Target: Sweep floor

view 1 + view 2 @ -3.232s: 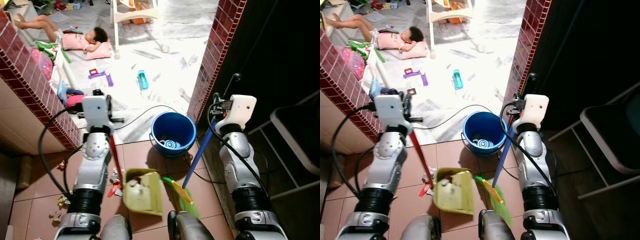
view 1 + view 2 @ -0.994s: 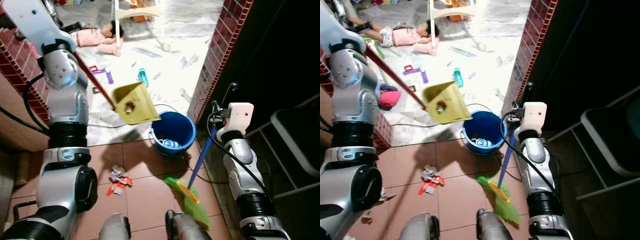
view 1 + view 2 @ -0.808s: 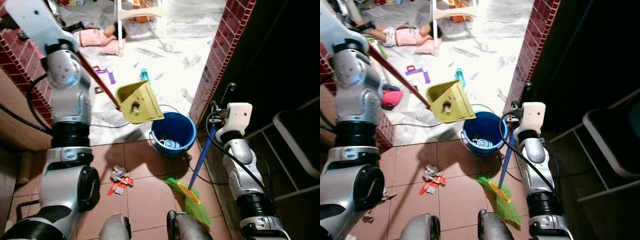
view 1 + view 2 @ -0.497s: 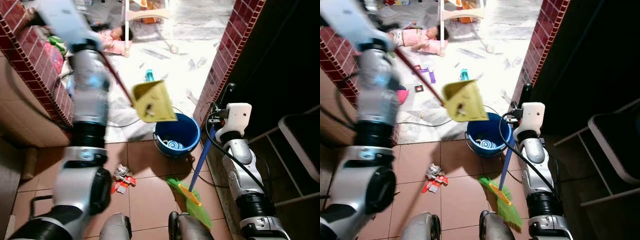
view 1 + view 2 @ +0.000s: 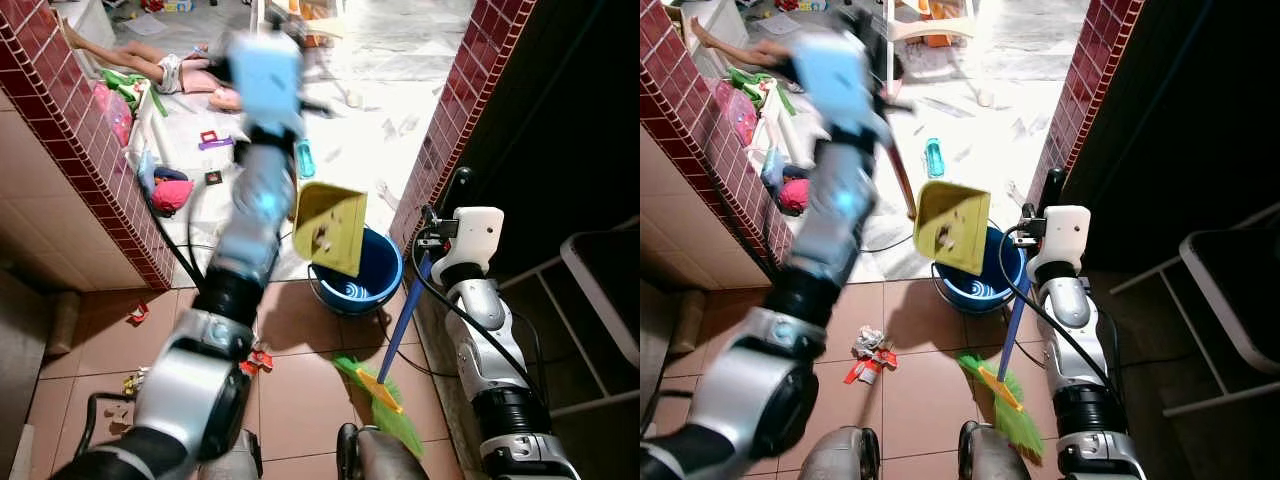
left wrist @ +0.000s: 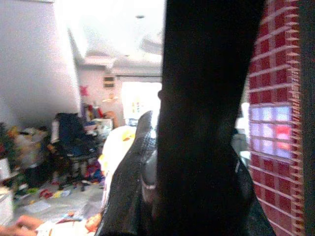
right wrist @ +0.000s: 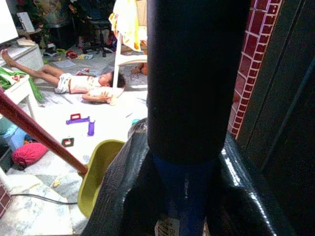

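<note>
Light rigid yellow dustpan tipped over blue bucket, long red handle best gripped high, left gripper jaw state unclear; right gripper clamped on stiff blue broom handle.

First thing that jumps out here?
The yellow dustpan, raised on the blurred left arm and tipped over the blue bucket at the doorway. The right claw holds the broom, bristles on the tiles. A person lies on the floor behind.
</note>
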Robot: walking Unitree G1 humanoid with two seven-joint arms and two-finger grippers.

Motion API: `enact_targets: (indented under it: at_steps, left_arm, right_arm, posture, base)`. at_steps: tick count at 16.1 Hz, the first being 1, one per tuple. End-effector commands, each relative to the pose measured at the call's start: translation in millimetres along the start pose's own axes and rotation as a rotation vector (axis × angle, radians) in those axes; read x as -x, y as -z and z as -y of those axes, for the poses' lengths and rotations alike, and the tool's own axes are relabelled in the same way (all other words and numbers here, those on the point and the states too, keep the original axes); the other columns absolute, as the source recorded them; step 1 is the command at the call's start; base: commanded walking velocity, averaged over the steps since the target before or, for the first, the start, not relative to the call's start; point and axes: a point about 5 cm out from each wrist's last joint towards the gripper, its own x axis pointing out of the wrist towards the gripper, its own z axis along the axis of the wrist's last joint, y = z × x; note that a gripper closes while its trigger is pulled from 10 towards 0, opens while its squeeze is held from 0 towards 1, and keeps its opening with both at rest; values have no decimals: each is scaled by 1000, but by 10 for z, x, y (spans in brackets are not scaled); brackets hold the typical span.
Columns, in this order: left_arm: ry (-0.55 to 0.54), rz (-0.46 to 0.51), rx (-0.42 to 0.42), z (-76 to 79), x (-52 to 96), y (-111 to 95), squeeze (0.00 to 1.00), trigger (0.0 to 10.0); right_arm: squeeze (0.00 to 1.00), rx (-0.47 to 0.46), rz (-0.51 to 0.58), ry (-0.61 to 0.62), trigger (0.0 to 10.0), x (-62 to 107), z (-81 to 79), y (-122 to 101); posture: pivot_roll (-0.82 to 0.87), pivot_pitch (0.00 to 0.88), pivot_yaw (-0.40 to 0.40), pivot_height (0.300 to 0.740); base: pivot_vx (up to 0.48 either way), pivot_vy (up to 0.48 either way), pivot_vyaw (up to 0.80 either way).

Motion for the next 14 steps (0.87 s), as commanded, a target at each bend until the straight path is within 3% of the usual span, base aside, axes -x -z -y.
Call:
enact_targets:
  at_steps: [1,3,4,6,7,10,13,14]
  left_arm:
    - [44,82,-5,72,-31,-129,0,10000]
    - [167,101,-10,239,39,-131,0,10000]
    - [305,138,-14,418,120,-153,0,10000]
    - [405,159,-18,535,192,-154,0,10000]
    - [543,180,-26,689,295,-149,0,10000]
    - [737,210,-78,865,448,-133,0,10000]
    - [749,219,-84,878,488,-120,0,10000]
    - [687,254,-115,816,436,-161,0,10000]
  right_arm:
    - [0,2,11,12,10000,10,19,-26]
    - [0,5,15,7,10000,3,16,-32]
    - [0,8,17,3,10000,-5,12,-37]
    - [0,10,18,0,10000,-7,8,-40]
    - [0,12,19,-4,10000,-9,4,-44]
    - [0,15,20,-8,10000,-13,-2,-45]
    - [0,17,22,-11,10000,-19,-8,-49]
    - [0,16,23,-11,10000,-21,-8,-51]
  posture:
    - [-125,48,10,740]
    - [-123,48,10,740]
    - [-120,50,8,740]
    - [-120,51,7,740]
    - [-119,51,5,740]
    - [-119,55,4,740]
    - [-120,59,3,740]
    - [-119,59,3,740]
  base:
    - [0,0,0]
    - [0,0,0]
    - [0,0,0]
    - [0,0,0]
    - [0,0,0]
    - [0,0,0]
    - [0,0,0]
    - [0,0,0]
